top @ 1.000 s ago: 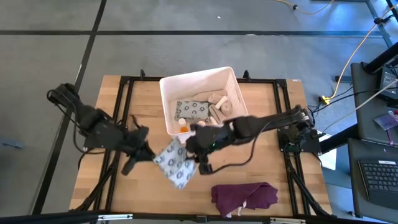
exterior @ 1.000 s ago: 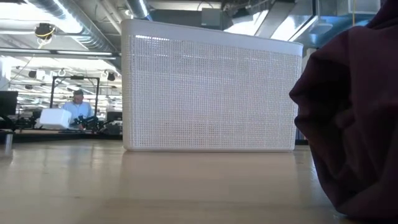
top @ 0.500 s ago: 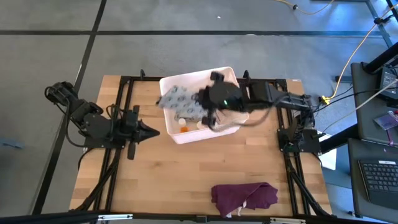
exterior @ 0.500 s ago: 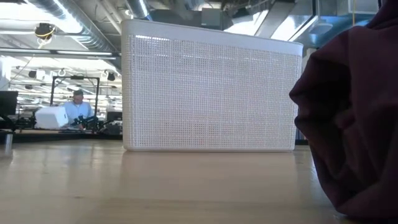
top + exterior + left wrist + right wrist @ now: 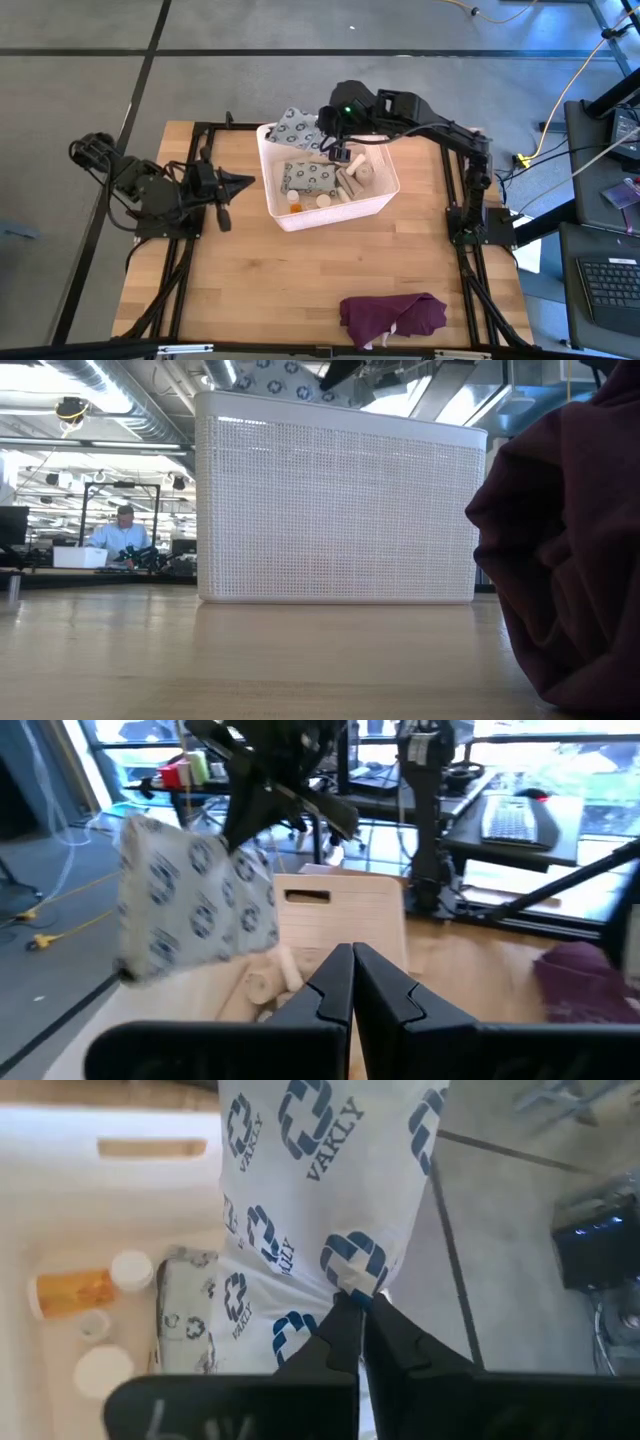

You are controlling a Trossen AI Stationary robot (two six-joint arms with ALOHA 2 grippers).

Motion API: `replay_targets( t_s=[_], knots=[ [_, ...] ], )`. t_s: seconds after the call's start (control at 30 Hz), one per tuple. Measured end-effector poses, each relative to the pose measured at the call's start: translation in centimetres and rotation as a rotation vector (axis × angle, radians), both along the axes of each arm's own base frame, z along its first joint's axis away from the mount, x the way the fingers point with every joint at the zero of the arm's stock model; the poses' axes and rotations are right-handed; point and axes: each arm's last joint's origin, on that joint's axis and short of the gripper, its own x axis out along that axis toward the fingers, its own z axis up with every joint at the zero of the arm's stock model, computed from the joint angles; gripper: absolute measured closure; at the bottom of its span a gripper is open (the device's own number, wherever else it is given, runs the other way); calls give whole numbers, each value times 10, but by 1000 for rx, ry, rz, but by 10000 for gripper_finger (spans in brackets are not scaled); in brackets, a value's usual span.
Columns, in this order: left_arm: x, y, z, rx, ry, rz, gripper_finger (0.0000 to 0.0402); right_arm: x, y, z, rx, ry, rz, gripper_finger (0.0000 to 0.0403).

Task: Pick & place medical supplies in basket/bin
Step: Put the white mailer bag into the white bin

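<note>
Table [image 5: 300,270]: light wood planks, smooth, faint sheen in the low view. Frame rails [image 5: 195,170] on it: black metal, matt. Bin [image 5: 345,205]: white plastic, smooth inside, outer wall [image 5: 335,510] a fine perforated mesh texture. Held packet [image 5: 315,1190]: white soft wrap, papery or thin plastic, slightly crinkled, blue printed logos, matt. Second packet [image 5: 308,178] in the bin: same printed wrap. Pill bottle [image 5: 75,1290]: translucent orange plastic, glossy; white plastic cap [image 5: 132,1270]. Rolls [image 5: 352,178]: beige, matt, cloth-like. Cloth [image 5: 392,315], near right: dark purple fabric, soft, creased, matt. Right gripper [image 5: 362,1342] and left gripper [image 5: 350,988]: black matt plastic fingers. Floor [image 5: 250,90]: grey, smooth, dull.
</note>
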Motion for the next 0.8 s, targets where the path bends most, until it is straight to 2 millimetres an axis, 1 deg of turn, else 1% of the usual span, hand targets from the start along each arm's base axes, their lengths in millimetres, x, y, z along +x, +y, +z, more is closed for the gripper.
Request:
replay_targets(
  t_s=[0.13, 0.23, 0.37, 0.47, 0.6, 0.7, 0.8],
  knots=[
    [1, 8, 1, 17, 4, 45, 396, 7, -15, -13, -11, 56, 20, 402],
    [2, 15, 1, 18, 1, 87, 397, 17, -24, -29, -26, 121, 44, 402],
    [5, 22, 1, 49, 21, 124, 400, 31, -32, -49, 3, 160, 69, 402],
    [6, 27, 1, 73, 38, 151, 397, 42, -39, -64, -33, 205, 114, 402],
    [8, 34, 1, 91, 50, 188, 397, 61, -51, -90, -88, 257, 160, 403],
    [8, 38, 1, 91, 53, 216, 400, 71, -59, -107, -158, 312, 157, 403],
    [9, 42, 0, 92, 60, 241, 398, 77, -68, -123, -160, 350, 134, 403]
  ],
)
